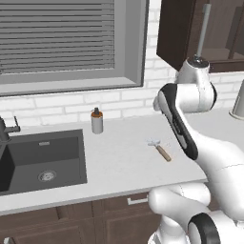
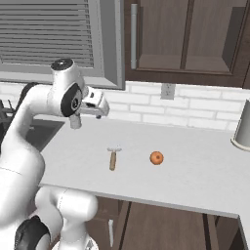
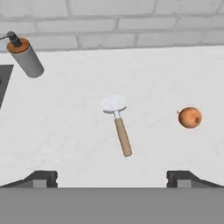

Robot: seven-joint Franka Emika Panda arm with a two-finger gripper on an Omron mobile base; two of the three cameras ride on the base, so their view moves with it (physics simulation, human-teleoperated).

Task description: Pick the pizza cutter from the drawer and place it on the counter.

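The pizza cutter point(image 3: 118, 124) lies flat on the light counter point(image 3: 61, 131), silver wheel toward the brick wall, tan handle toward me. From the sides the pizza cutter point(image 1: 160, 148) point(image 2: 113, 156) rests mid-counter point(image 2: 195, 176), between the sink and the orange fruit. My gripper point(image 3: 112, 178) hovers above and in front of it, open and empty, its fingertips point(image 3: 41, 177) wide apart. In the right base view the gripper point(image 2: 101, 111) hangs well above the counter, left of the cutter. An open dark brown drawer juts out under the counter edge, its inside in view.
A grey soap bottle point(image 1: 97, 121) point(image 3: 27, 57) stands by the wall near the dark sink point(image 1: 43, 157). A small orange fruit point(image 2: 156, 157) point(image 3: 190, 117) lies right of the cutter. A grey cylinder point(image 2: 242, 127) stands at the counter's far right. Wall cabinets point(image 2: 185, 34) hang overhead.
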